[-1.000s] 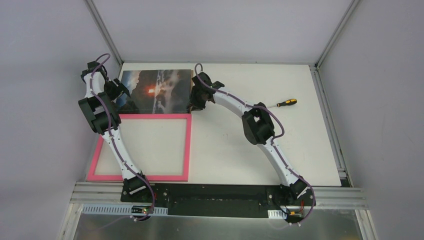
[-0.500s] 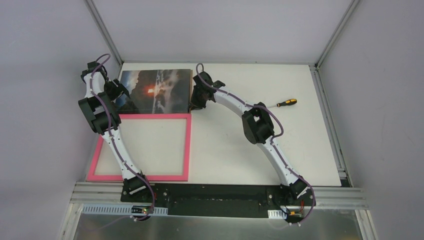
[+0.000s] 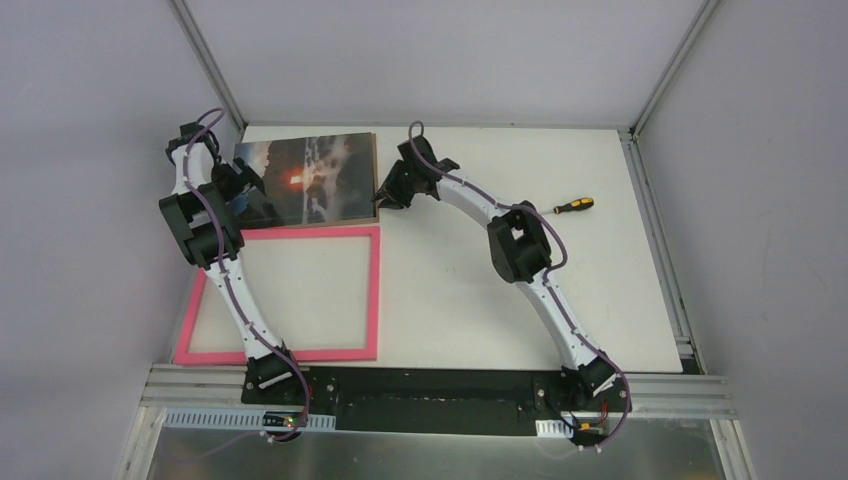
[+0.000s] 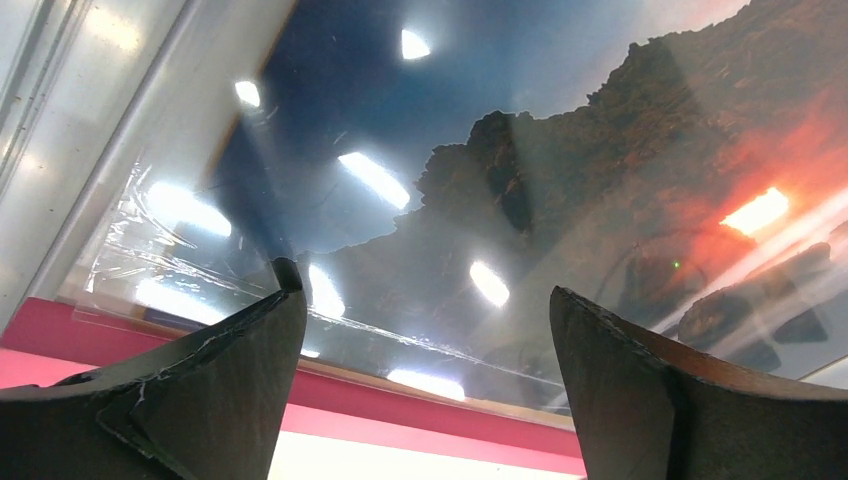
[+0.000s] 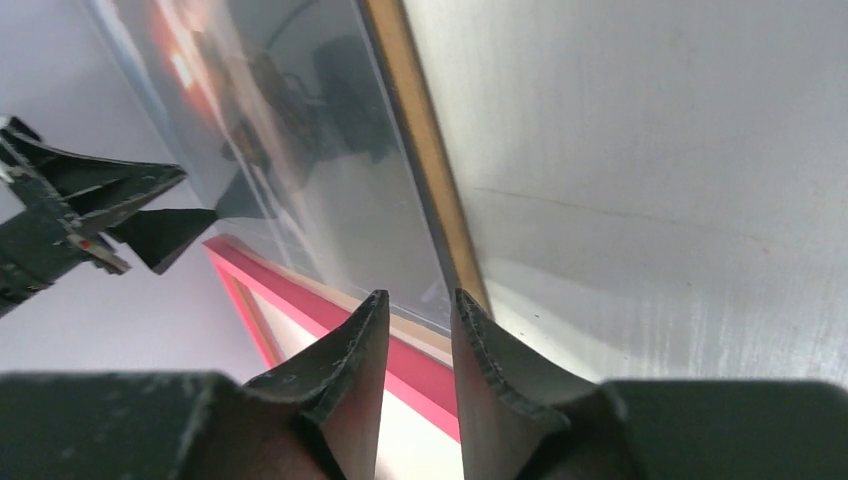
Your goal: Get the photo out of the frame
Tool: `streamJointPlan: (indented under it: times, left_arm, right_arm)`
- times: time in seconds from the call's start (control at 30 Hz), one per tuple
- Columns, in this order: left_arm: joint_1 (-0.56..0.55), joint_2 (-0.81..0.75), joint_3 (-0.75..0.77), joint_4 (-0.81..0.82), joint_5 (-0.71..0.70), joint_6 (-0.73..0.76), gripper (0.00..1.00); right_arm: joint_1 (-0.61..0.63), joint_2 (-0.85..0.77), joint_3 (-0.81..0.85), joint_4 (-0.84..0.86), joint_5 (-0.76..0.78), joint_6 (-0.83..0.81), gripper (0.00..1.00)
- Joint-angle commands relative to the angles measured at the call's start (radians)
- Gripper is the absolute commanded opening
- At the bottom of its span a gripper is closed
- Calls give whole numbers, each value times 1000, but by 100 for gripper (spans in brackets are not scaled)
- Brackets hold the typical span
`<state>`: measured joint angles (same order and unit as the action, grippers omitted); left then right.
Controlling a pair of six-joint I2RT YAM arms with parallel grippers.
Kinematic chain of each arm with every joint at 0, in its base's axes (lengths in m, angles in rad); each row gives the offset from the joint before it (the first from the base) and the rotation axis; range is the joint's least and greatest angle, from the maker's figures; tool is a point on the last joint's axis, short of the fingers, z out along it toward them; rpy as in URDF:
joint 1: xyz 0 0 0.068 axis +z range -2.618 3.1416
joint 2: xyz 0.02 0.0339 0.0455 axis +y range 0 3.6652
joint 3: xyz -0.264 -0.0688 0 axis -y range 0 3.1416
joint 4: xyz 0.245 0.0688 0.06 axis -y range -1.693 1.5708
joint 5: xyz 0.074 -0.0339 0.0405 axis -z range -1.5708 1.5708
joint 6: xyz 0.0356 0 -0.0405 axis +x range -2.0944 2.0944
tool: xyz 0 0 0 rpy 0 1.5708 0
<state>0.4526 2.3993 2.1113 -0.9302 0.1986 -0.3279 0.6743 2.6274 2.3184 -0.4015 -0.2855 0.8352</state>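
Frame [image 3: 374,290] flat on worktop [image 3: 450,300]. Photo [image 3: 310,180] just beyond frame's far rail. Left gripper [image 4: 424,283] past frame's far left corner, over photo: jaws wide, holding nothing. Right gripper [image 5: 419,295] past frame's far right corner: jaws narrowly parted, empty.

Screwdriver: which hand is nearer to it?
Right. The right hand is by the right edge of the photo, some way left of the screwdriver. The left hand is over the photo's left part, farther still from it.
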Motion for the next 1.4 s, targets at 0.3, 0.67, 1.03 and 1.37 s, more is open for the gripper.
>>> streamJointPlan:
  times: [0.3, 0.67, 1.03, 1.37]
  left_arm:
    - [-165, -62, -80, 1, 134, -82, 82]
    - [-164, -86, -73, 16, 180, -92, 90]
    - [-12, -104, 33, 34, 260, -49, 97]
    - [120, -28, 100, 29, 235, 36, 98]
  right_arm:
    - [-10, -135, -163, 103, -103, 6, 27]
    - [-12, -195, -227, 89, -50, -48, 37]
    - [-36, -177, -175, 64, -25, -71, 51]
    - [-31, -97, -70, 102, -51, 1, 50]
